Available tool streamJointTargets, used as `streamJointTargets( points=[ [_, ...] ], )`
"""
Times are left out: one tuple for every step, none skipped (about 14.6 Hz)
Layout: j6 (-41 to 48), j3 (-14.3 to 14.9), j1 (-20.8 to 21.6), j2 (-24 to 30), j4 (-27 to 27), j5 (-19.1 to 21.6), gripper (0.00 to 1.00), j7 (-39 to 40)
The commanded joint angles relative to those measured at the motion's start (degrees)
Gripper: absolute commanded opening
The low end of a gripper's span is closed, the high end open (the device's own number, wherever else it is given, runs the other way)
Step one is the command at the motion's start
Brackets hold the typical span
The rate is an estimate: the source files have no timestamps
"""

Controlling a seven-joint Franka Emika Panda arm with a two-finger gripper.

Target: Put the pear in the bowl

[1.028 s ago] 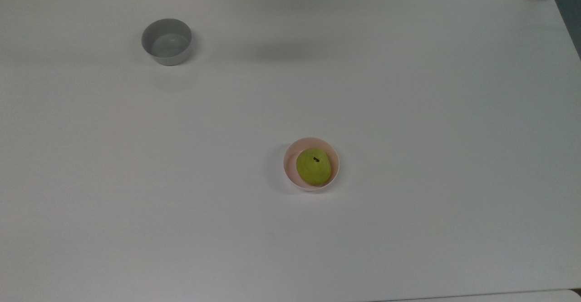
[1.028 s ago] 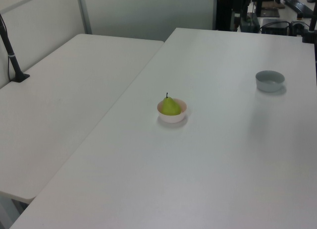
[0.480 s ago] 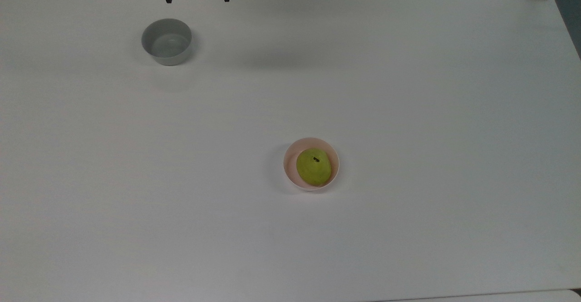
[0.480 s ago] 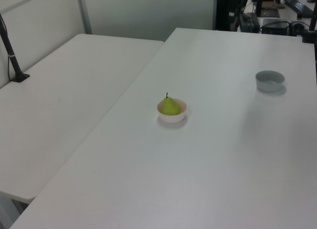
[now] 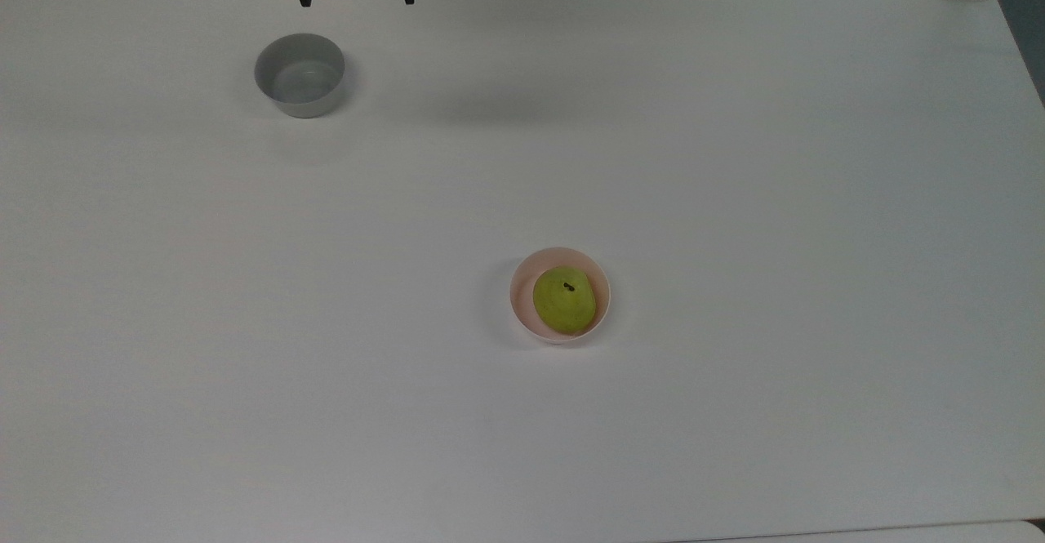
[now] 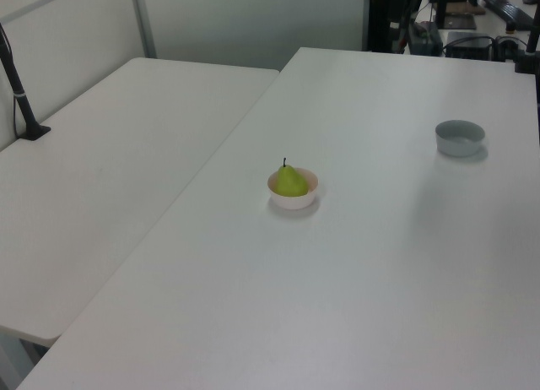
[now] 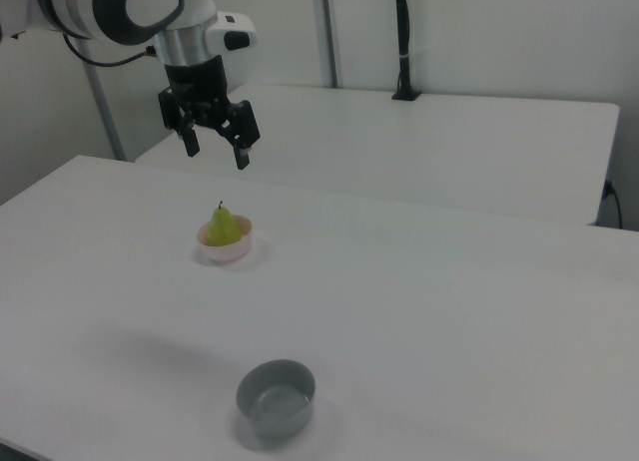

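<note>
1. The pear (image 5: 564, 300) sits upright inside the pink bowl (image 5: 520, 310), stem up; placement judged complete
2. The gripper (image 7: 214, 152) hangs high above the table (image 5: 735, 159), fingers spread wide and holding nothing, consistent with release
3. The grey bowl (image 5: 300, 75) stands well apart at the top view's far left, unused

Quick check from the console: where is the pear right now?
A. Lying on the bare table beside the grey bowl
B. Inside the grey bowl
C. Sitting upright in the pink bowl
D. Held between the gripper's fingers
C. The pear stands stem-up inside the pink bowl, while the gripper hangs open and empty above the table, and the grey bowl has nothing in it.
</note>
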State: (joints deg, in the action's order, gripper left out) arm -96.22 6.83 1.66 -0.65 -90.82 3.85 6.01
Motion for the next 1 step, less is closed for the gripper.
streamJointTargets(
  points=[
    [-1.25, -0.06, 0.27, 1.09, -1.55, -0.51, 1.00, 0.85]
  ],
)
